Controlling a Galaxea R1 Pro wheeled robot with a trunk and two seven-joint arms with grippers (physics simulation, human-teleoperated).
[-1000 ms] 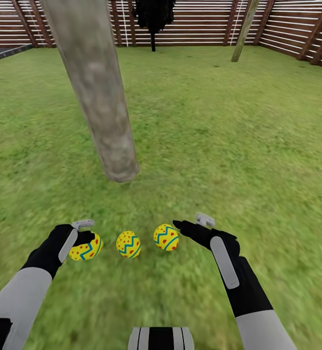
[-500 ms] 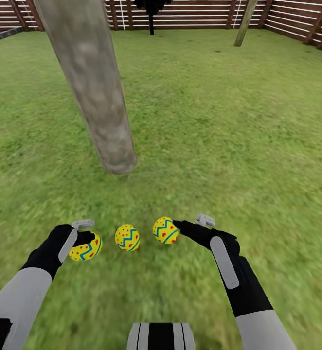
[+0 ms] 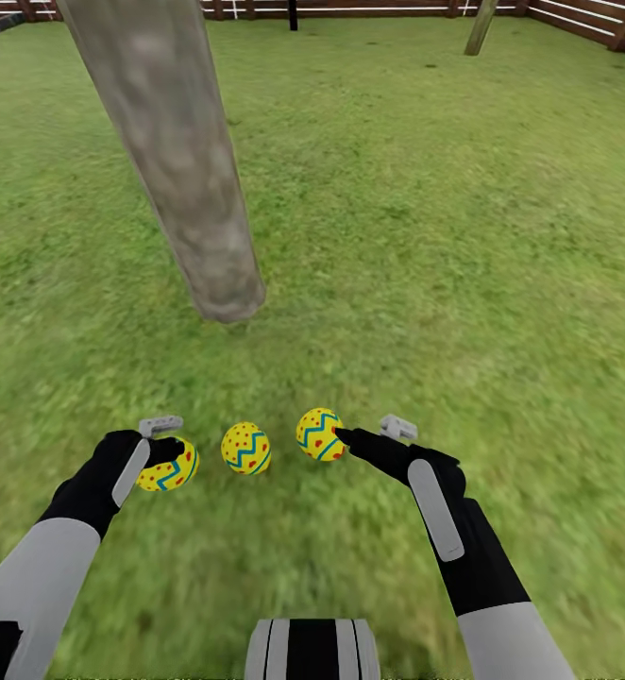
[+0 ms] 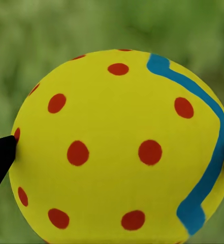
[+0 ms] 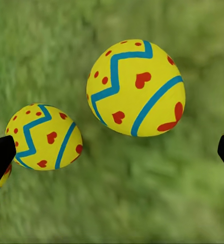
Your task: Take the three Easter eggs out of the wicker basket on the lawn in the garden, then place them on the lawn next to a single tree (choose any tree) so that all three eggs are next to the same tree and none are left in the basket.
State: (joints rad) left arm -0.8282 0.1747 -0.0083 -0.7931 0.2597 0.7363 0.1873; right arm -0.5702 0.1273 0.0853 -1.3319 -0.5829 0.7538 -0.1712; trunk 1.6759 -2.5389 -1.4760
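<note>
Green lawn fills the scene, bounded at the far edge by a brown slatted fence. One thick grey-brown tree trunk meets the grass ahead and left of centre. No container and no legible writing can be made out.

Three Easter eggs sit in a row short of the trunk base. The left egg is clamped between the fingers of the left tool, whose black fingertips press both sides of the shell in the left wrist view. The middle egg rests on the grass, apart from both tools. The right egg lies just beside the right tool; its fingers stand spread, with the egg ahead of the tips in the right wrist view.

Both arms reach forward and low, forearms angled toward the row.
</note>
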